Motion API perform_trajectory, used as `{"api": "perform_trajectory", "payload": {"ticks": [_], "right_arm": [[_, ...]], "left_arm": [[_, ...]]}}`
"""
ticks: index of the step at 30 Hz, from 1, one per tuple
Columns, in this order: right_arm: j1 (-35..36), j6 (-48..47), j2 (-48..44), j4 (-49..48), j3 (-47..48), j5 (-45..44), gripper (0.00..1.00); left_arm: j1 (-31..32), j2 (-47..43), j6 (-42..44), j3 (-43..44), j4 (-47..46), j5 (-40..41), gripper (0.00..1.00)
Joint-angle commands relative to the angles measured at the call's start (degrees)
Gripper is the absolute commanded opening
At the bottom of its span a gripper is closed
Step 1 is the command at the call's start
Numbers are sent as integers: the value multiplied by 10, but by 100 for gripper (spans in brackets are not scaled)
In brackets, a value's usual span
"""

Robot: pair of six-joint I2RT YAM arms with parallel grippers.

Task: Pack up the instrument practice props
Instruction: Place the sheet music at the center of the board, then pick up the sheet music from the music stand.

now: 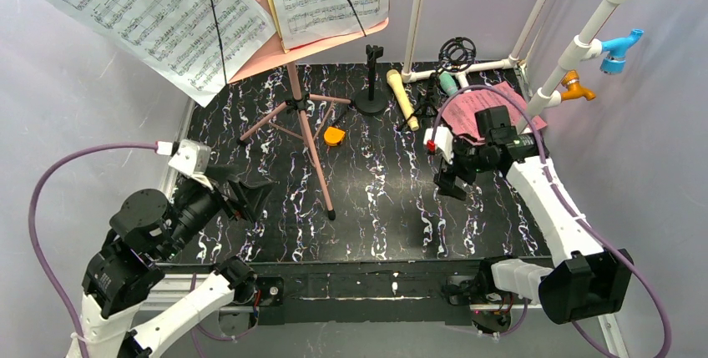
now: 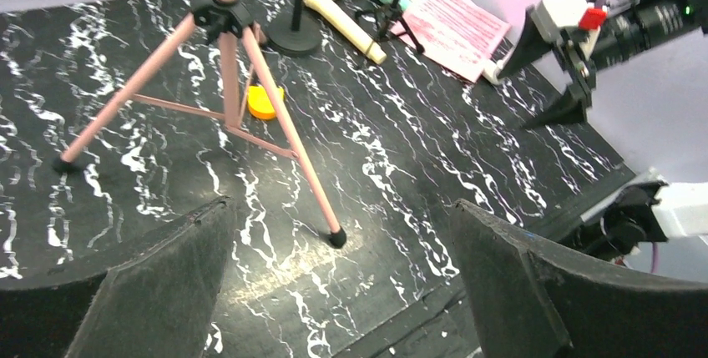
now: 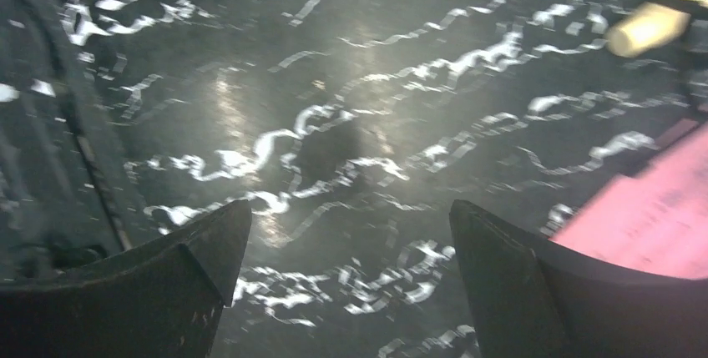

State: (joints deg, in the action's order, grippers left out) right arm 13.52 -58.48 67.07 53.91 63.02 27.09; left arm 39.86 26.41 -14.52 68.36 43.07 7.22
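Left gripper [image 1: 250, 194]: jaws apart, nothing in them, over near-left table [image 1: 376, 208]. Pink tripod stand [image 1: 294, 116] upright mid-back. Beige mic [image 1: 402, 99] and teal mic [image 1: 448, 83] at back. Right gripper [image 1: 451, 179]: jaws apart, near pink sheet [image 1: 472, 112].

Pink tripod stand [image 1: 294, 108] upright, beige microphone [image 1: 402, 99] lying flat, pink sheet [image 1: 477, 110] far right

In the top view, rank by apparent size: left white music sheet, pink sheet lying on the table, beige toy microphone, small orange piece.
1. White music sheet (raised, nearer the camera).
2. Pink sheet, partly hidden.
3. Beige toy microphone.
4. Orange piece.
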Motion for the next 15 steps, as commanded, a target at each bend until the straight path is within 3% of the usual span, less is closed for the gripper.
{"api": "perform_trajectory", "payload": {"ticks": [1, 8, 15], "right_arm": [[-1, 66, -4, -47, -61, 138, 98], [-24, 91, -11, -136, -191, 233, 98], [-45, 75, -28, -135, -202, 237, 98]], "left_arm": [[-2, 34, 33, 59, 27, 62, 98], [-2, 62, 48, 113, 49, 133, 98], [-3, 104, 65, 151, 15, 184, 98]]}}
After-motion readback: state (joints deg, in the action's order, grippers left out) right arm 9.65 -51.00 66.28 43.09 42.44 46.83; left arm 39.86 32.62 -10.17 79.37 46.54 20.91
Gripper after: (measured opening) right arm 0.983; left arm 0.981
